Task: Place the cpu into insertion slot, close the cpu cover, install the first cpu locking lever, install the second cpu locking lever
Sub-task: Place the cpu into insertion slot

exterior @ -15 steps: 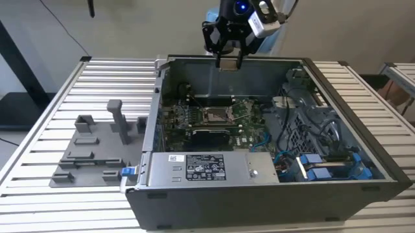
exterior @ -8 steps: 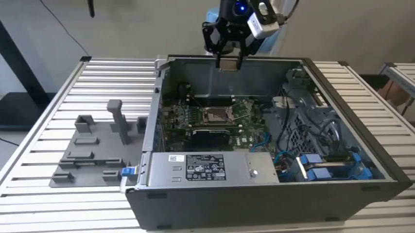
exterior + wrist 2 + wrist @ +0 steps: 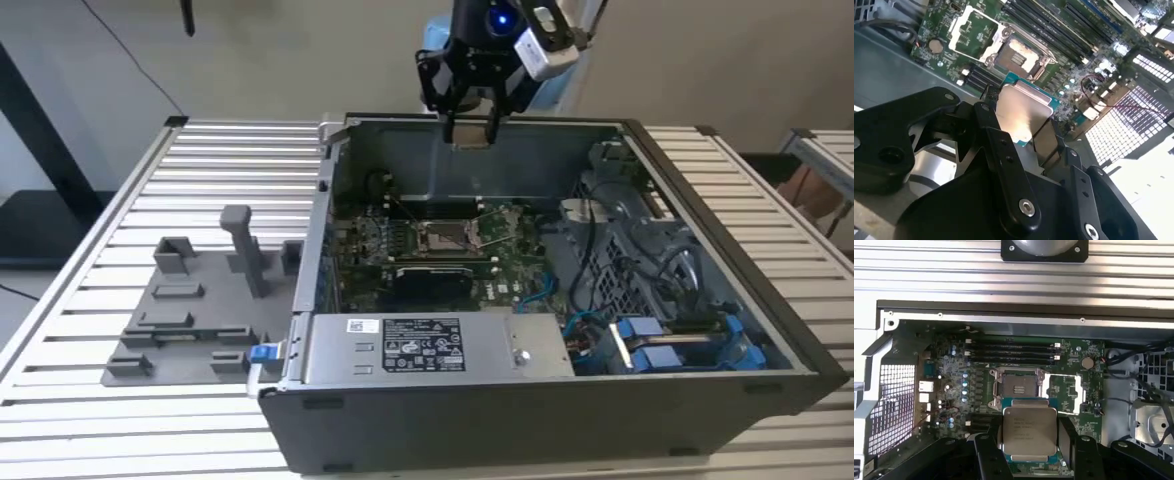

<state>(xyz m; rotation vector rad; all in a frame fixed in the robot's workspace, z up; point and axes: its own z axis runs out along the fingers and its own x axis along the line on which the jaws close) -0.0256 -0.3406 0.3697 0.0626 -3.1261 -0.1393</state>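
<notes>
Cpu [image 3: 1029,434] clamped in downward-pointing gripper [image 3: 470,138], hovering above insertion slot [image 3: 1016,388]

I work in a lab or workshop: an opened computer case [image 3: 534,415] sits on a slatted metal table [image 3: 200,170] beside a grey parts fixture [image 3: 174,335].

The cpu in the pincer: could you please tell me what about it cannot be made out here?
- Underside of the cpu: faces away in both wrist views.
- Its two gripped edges: covered by the fingers of the pincer, first wrist view.
- Its surface detail in the exterior view: too small between the fingers.
</notes>
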